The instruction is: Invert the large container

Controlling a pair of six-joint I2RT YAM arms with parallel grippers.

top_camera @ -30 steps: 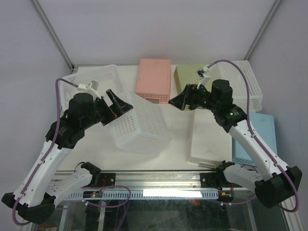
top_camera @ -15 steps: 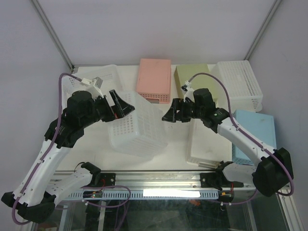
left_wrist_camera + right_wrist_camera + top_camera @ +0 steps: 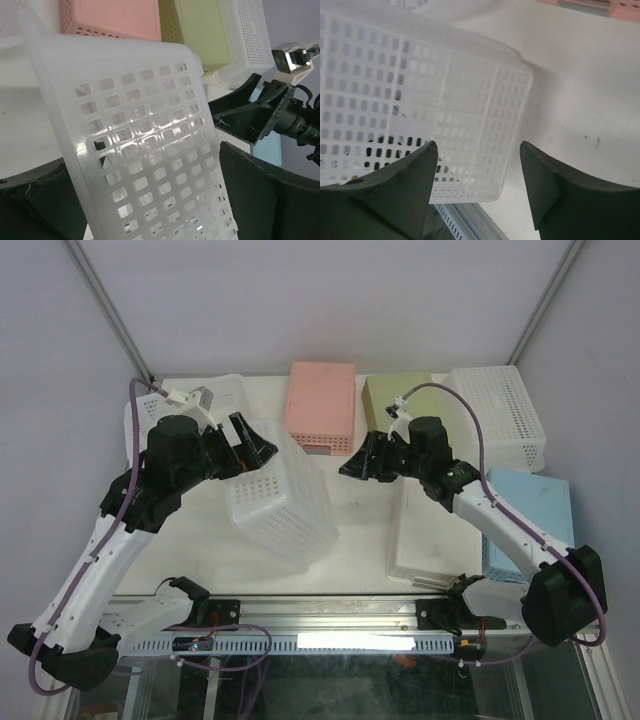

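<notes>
A white desk (image 3: 365,530). Near its centre-left the large container (image 3: 280,505), white and perforated, is tilted. The left arm (image 3: 110,540) has its jaws wide open astride the container's upper wall. The right arm (image 3: 510,530) has its jaws open just beside it. A pink bin (image 3: 320,405) and a green bin (image 3: 395,400) sit at the far edge, with grey walls (image 3: 320,300) behind.

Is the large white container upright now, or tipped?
Tipped. In the top view the large white container leans steeply: its far end is raised at the left gripper, its near end down toward the table.
</notes>
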